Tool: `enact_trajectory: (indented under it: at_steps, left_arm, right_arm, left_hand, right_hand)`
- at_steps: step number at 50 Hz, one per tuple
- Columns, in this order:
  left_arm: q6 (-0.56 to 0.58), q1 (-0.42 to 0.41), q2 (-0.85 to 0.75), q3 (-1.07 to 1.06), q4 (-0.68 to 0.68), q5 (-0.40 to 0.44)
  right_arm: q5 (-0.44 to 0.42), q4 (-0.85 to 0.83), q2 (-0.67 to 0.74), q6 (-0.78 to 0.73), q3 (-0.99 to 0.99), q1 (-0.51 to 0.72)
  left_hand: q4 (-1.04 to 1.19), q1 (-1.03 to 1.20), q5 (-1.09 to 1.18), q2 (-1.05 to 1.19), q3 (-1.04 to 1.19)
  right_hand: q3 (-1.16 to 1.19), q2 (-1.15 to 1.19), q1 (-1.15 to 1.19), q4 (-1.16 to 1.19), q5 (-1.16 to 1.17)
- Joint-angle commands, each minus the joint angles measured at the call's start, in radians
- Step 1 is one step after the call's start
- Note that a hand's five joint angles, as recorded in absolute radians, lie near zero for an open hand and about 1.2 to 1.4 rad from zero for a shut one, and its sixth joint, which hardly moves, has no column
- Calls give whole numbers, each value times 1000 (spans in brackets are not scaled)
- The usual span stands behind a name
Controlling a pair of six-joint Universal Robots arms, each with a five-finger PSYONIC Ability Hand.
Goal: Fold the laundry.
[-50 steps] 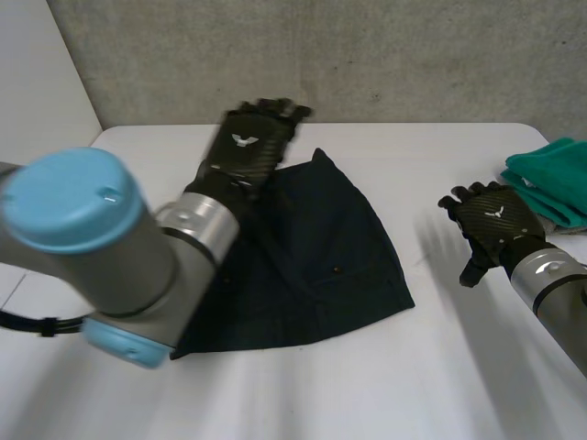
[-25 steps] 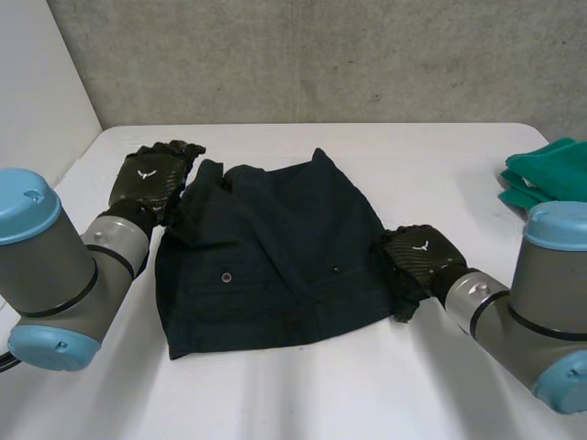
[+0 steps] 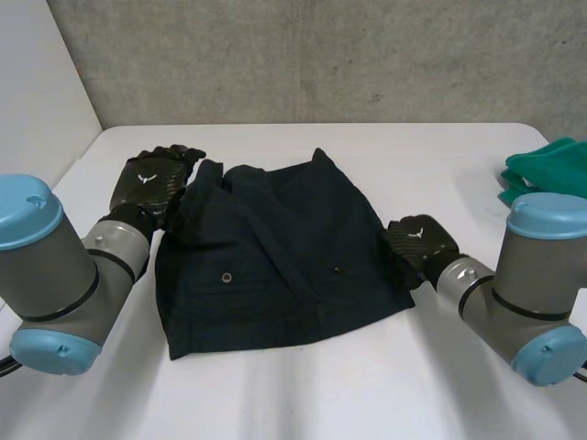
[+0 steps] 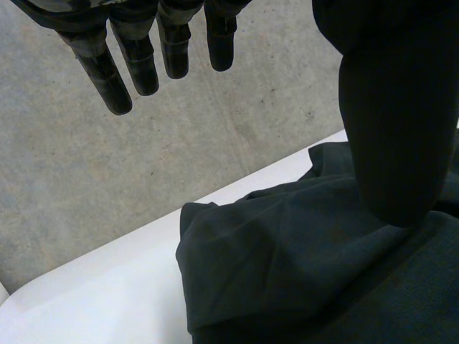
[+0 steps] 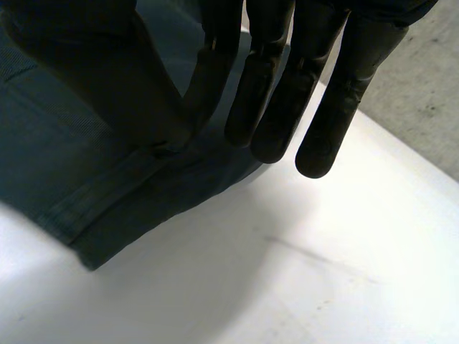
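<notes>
Dark navy shorts [image 3: 275,266] lie spread flat on the white table [image 3: 303,394]. My left hand [image 3: 151,183] rests at the cloth's far left corner. In the left wrist view its fingers [image 4: 143,57] are straight and apart from the thumb, above the bunched corner of the shorts [image 4: 287,251], holding nothing. My right hand [image 3: 420,243] sits at the near right edge of the shorts. In the right wrist view its fingers [image 5: 287,86] are drawn in against the thumb, pinching the hem of the shorts [image 5: 57,158] between them.
A pile of green cloth [image 3: 550,179] lies at the table's far right edge. A grey concrete wall [image 3: 321,55] stands behind the table. Bare white tabletop runs along the front and between the shorts and the green pile.
My left arm swung back from over the shorts to their far left corner. My right hand moved in from the right to the shorts' edge and closed its fingers on the hem.
</notes>
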Motion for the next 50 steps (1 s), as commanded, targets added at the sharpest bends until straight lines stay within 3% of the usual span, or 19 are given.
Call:
enact_trajectory:
  at_steps: [1, 2, 3, 9, 16, 30, 38, 50]
  left_arm:
    - [0, 10, -3, 2, 1, 1]
    - [0, 12, -3, 2, 1, -1]
    - [0, 12, -3, 2, 1, -1]
    - [-2, 13, -4, 0, 0, -1]
    - [-2, 10, -3, -4, 0, -1]
    - [-2, 12, -3, -11, 0, 1]
    - [-2, 10, -3, -12, 1, -1]
    - [-2, 10, -3, -14, 0, -1]
  right_arm:
    - [-7, 37, -38, -7, 14, -5]
    - [-11, 57, -41, -9, 23, -4]
    - [-14, 66, -41, -10, 27, -4]
    - [-33, 77, -49, 7, 47, -4]
    - [-41, 70, -29, 7, 37, 3]
    - [-34, 4, 60, -1, -15, 4]
    - [-35, 1, 60, 2, -27, 4]
    - [-41, 11, 74, -9, -47, -4]
  left_hand:
    - [-29, -14, -46, -27, -36]
    - [-29, -14, -46, -27, -36]
    - [-29, -14, -46, -27, -36]
    - [-29, -14, -46, -27, -36]
    - [-29, -14, -46, -27, -36]
    - [-29, -14, -46, -27, -36]
    - [-29, -14, -46, -27, -36]
    - [-29, -14, -46, -27, -36]
  right_hand:
    - [-135, -123, 47, -142, -121]
    - [-516, -504, -334, -523, -501]
    - [-560, -549, -378, -567, -546]
    - [-728, -716, -546, -735, -714]
    - [-737, -725, -555, -744, -723]
    - [-367, -356, -186, -374, -353]
    - [199, 211, 381, 192, 213]
    - [216, 228, 398, 209, 231]
